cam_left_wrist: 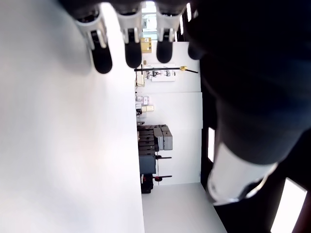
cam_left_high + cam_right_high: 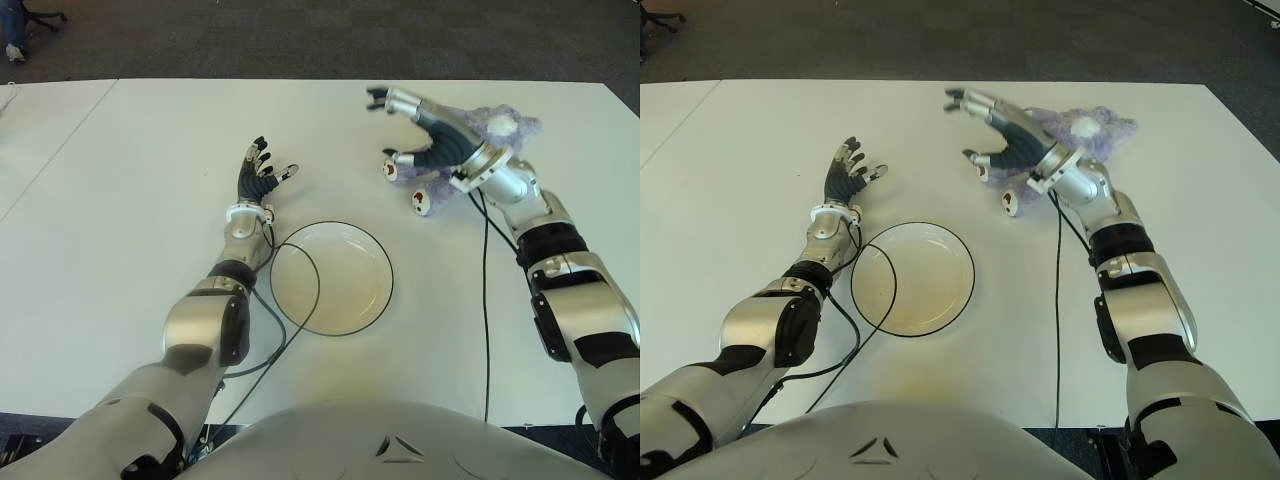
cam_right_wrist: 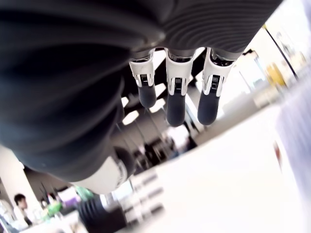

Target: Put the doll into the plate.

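Note:
A fuzzy lilac doll [image 2: 503, 126] lies at the far right of the white table [image 2: 120, 220], its two small round feet [image 2: 420, 203] pointing toward the middle. My right hand [image 2: 395, 125] shows over the doll's left part with fingers spread, open and holding nothing; its palm and wrist hide part of the doll. In the right wrist view the fingers [image 3: 176, 97] are stretched out and a lilac edge of the doll [image 3: 297, 121] shows beside them. The white plate [image 2: 340, 295] with a dark rim sits at the table's middle. My left hand [image 2: 262, 172] shows open just beyond the plate's left side.
A black cable [image 2: 305, 290] loops over the plate's left rim from the left arm. Another cable [image 2: 486, 300] runs along the right arm to the table's front edge. Dark carpet [image 2: 300, 40] lies beyond the far table edge, with a chair base [image 2: 40, 16] at the far left.

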You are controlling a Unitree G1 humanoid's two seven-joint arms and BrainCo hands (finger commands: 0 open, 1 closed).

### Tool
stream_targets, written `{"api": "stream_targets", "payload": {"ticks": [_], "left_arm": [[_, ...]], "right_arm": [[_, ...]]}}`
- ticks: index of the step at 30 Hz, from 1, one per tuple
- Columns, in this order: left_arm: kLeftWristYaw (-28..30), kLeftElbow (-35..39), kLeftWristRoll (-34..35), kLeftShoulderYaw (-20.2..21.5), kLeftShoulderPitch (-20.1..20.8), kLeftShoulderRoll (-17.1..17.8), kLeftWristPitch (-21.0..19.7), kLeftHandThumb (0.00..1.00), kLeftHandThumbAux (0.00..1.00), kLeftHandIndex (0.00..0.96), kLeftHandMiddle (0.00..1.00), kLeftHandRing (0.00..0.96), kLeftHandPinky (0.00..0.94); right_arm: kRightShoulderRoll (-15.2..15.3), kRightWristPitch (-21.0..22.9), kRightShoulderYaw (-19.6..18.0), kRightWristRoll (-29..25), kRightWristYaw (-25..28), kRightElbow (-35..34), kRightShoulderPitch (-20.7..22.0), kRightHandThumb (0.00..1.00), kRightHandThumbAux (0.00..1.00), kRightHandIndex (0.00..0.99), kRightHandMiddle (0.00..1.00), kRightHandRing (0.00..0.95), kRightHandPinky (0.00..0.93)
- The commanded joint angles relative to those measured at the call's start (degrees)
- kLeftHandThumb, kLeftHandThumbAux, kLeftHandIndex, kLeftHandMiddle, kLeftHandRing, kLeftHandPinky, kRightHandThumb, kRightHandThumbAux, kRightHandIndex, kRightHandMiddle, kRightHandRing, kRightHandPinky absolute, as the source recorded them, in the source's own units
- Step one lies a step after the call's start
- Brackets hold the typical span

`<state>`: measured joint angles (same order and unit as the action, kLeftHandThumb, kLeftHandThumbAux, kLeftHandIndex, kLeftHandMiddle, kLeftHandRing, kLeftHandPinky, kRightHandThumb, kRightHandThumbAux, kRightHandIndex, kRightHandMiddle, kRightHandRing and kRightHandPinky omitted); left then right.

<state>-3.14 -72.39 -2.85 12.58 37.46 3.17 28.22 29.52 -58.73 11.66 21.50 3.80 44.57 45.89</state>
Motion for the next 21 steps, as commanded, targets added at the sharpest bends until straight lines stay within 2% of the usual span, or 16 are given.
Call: {"api": "stream_targets", "payload": {"ticks": [1, 9, 16, 21], "left_arm": [[0.95, -5.14, -0.15, -0.03, -7.41, -1.58, -5.04, 0.001, 0.854, 0.081, 0.081, 0.097, 0.146], [0.6, -5.17, -0.24, -0.08, -7.15, -1.68, -5.36, 0.006, 0.857, 0.085, 0.08, 0.098, 0.147], [0.13, -5.26, -0.29, -0.16, -6.83, -1.91, -6.38, 0.004, 0.843, 0.072, 0.075, 0.092, 0.139], [0.32, -5.21, -0.08, 0.01, -6.88, -2.07, -5.79, 0.005, 0.849, 0.073, 0.076, 0.092, 0.14]], "right_arm": [[-0.73, -1.56, -0.74, 1.3, -1.76, -1.14, 0.01, 0.239, 0.771, 0.091, 0.0, 0.068, 0.199], [-1.19, -1.43, -1.17, 0.26, -1.4, -0.92, 3.07, 0.208, 0.763, 0.075, 0.0, 0.081, 0.265], [0.02, -0.67, -2.22, 1.19, -2.28, 0.58, 5.93, 0.164, 0.761, 0.06, 0.0, 0.059, 0.194], [0.71, -0.46, -2.8, 1.53, -3.09, 1.77, 7.67, 0.127, 0.761, 0.053, 0.0, 0.051, 0.203]]}}
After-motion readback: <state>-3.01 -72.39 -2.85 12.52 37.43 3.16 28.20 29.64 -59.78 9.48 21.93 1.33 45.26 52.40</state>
